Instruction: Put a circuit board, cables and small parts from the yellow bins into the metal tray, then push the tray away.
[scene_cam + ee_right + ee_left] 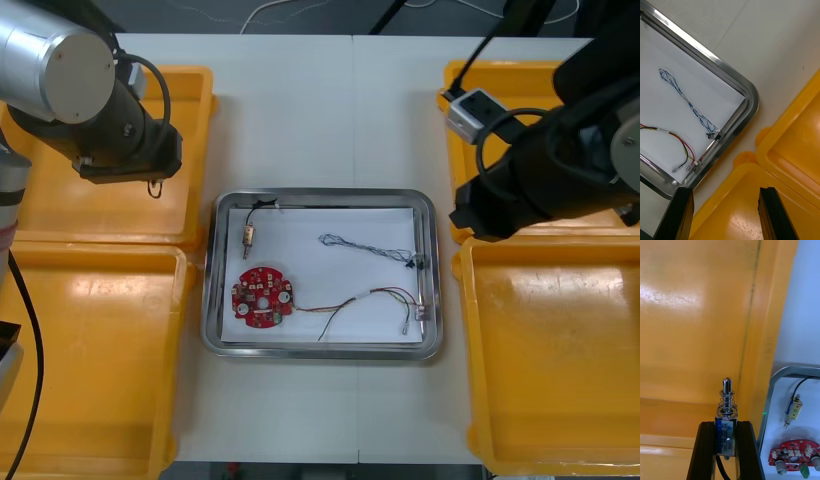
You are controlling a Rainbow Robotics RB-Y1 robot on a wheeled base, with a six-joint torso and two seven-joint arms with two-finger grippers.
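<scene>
The metal tray (428,210), white inside, holds a round red circuit board (262,295), a small metal part on a black cable (248,236), a twisted blue and white cable (366,245) and a red and yellow cable (365,298). My left gripper (726,437) hangs over the far left yellow bin (60,215), close to the tray's far left corner (788,372). It is shut on a small metal part (726,416) with a spring and a black lead. My right gripper (726,213) is open and holds nothing, just right of the tray's rim (749,93), above where the two right bins meet.
Two yellow bins (560,370) stand at the right of the tray and two at the left (90,370); what shows of their floors is bare. The blue and white cable (688,103) and the red and yellow cable (677,144) lie near the tray's right rim.
</scene>
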